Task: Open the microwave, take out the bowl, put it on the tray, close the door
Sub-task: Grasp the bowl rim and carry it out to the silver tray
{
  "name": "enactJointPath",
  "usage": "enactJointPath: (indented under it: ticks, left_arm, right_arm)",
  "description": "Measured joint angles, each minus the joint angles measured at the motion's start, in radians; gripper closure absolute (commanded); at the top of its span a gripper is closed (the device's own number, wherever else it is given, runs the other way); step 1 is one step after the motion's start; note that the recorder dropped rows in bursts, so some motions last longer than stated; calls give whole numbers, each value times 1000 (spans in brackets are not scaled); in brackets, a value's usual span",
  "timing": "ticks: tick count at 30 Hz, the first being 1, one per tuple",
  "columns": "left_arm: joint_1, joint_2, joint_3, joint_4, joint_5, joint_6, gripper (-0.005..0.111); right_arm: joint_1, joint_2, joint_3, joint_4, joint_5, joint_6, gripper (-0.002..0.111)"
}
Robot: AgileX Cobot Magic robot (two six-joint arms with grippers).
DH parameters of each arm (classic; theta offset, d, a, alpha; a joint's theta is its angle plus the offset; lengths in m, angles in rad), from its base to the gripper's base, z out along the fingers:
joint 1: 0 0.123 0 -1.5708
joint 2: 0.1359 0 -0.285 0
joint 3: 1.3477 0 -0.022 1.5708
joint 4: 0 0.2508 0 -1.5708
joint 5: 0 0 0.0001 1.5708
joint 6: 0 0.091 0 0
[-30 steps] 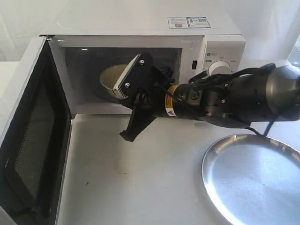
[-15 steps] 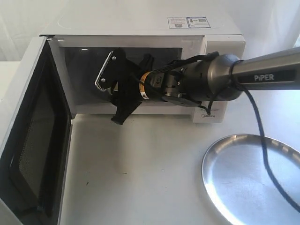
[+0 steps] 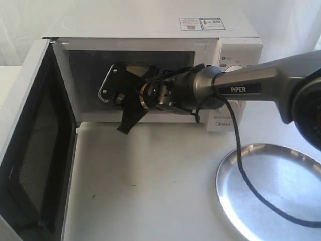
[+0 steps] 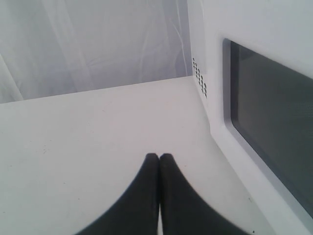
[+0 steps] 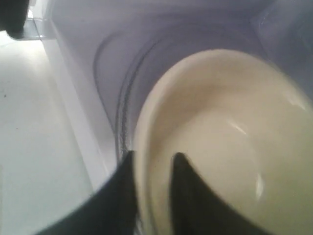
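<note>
The white microwave (image 3: 150, 25) stands with its door (image 3: 35, 150) swung wide open to the left. Inside sits the cream bowl (image 5: 220, 137); only a sliver of it (image 3: 135, 68) shows behind the arm in the exterior view. My right gripper (image 3: 113, 108) reaches into the cavity. It is open (image 5: 154, 159), with one finger outside the bowl's rim and the other inside it. The silver tray (image 3: 271, 191) lies on the table at the front right. My left gripper (image 4: 159, 156) is shut on nothing, high over the table beside the door's outer face (image 4: 254, 24).
The open door takes up the left side of the table. The right arm (image 3: 241, 90) crosses in front of the microwave's knob panel, and its cable (image 3: 241, 170) hangs down over the tray's rim.
The right gripper has moved left and deeper into the microwave, from in front of the bowl to straddling its rim. The door and tray have stayed put, but the bowl has shifted a little.
</note>
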Motion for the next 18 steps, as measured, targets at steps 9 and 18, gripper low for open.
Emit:
enactJointPath:
  ticks: [9, 18]
  left_arm:
    - [0, 0, 0, 0, 0, 0, 107]
    - [0, 0, 0, 0, 0, 0, 107]
  right_arm:
    - [89, -167, 129, 38, 73, 143, 108]
    - [263, -594, 624, 69, 685, 527, 108]
